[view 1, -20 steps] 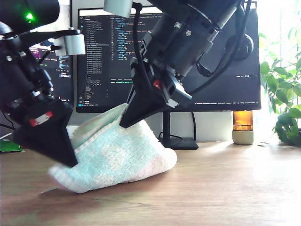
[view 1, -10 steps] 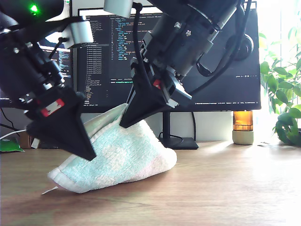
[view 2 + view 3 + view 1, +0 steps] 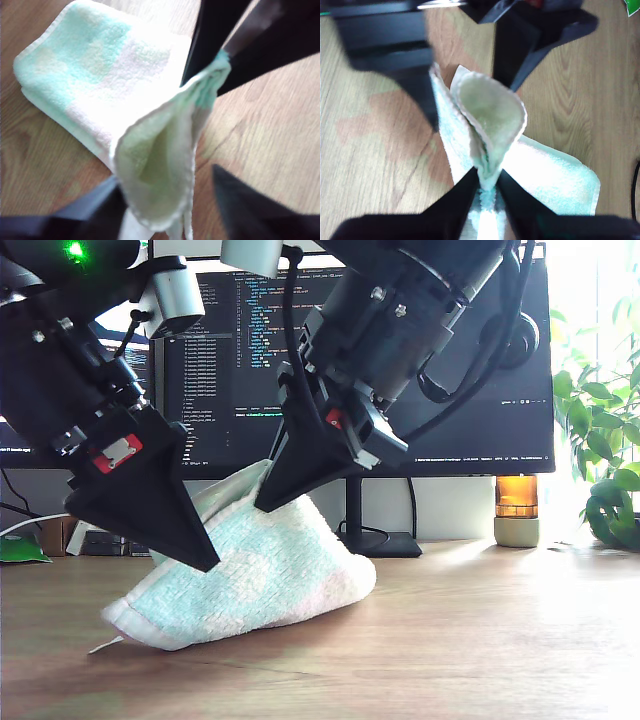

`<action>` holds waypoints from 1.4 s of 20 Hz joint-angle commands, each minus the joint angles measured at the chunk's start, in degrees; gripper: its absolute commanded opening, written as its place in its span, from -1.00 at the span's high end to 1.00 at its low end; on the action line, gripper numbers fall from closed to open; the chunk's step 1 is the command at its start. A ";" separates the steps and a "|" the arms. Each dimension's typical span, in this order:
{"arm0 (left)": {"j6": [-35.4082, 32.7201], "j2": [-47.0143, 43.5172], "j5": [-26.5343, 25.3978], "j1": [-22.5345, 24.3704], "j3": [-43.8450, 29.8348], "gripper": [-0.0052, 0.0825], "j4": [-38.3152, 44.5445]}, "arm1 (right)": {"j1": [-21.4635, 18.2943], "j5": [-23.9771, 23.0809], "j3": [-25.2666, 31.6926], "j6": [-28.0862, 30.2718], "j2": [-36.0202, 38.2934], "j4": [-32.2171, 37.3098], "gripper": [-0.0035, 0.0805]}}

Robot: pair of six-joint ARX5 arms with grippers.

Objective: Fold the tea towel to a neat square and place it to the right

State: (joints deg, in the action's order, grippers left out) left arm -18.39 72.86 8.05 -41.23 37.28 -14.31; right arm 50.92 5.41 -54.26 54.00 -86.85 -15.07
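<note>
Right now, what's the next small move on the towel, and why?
Probably close my first end effector on the raised flap. My second is shut on the upstanding edge of the tea towel, my first end effector is open, and the rest lies on the table.

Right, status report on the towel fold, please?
My first gripper open around towel fold. My second gripper shut on towel edge. Towel partly folded, on table. Nothing in the way.

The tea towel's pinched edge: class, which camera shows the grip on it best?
The second wrist view: the tea towel is visibly clamped between my second hand. The first wrist view shows that pinch from afar; the exterior view hides it behind the arms.
</note>
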 commanded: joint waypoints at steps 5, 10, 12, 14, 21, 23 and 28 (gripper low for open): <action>-1.03 0.09 0.50 -0.13 -0.28 0.87 -2.40 | -0.07 -0.02 0.11 -0.31 -0.31 -1.97 0.94; -2.60 0.11 1.95 -0.02 -0.22 0.93 -3.87 | -0.04 -0.02 0.11 -2.43 -0.31 -3.63 0.94; -2.58 0.11 5.90 -0.02 0.35 0.93 -5.07 | -0.04 0.00 0.11 -3.61 -0.31 -4.52 0.94; -2.60 0.11 7.48 -0.02 1.05 0.93 -6.99 | -0.04 0.02 0.11 -5.07 -0.31 -6.34 0.94; -2.86 0.11 12.98 -0.02 5.38 0.93 -15.98 | -0.04 0.37 0.07 -13.79 -0.09 -12.72 0.94; -3.08 0.11 15.61 -0.02 7.06 0.93 -19.74 | -0.04 0.76 0.07 -16.48 0.48 -16.33 0.94; -3.10 0.11 20.70 -0.07 8.83 0.93 -25.99 | -0.04 2.36 -0.02 -24.46 4.02 -23.15 0.94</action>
State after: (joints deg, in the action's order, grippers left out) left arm -21.21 72.88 28.03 -41.25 46.00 -38.17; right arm 51.51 9.41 -55.24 30.98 -83.13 -35.38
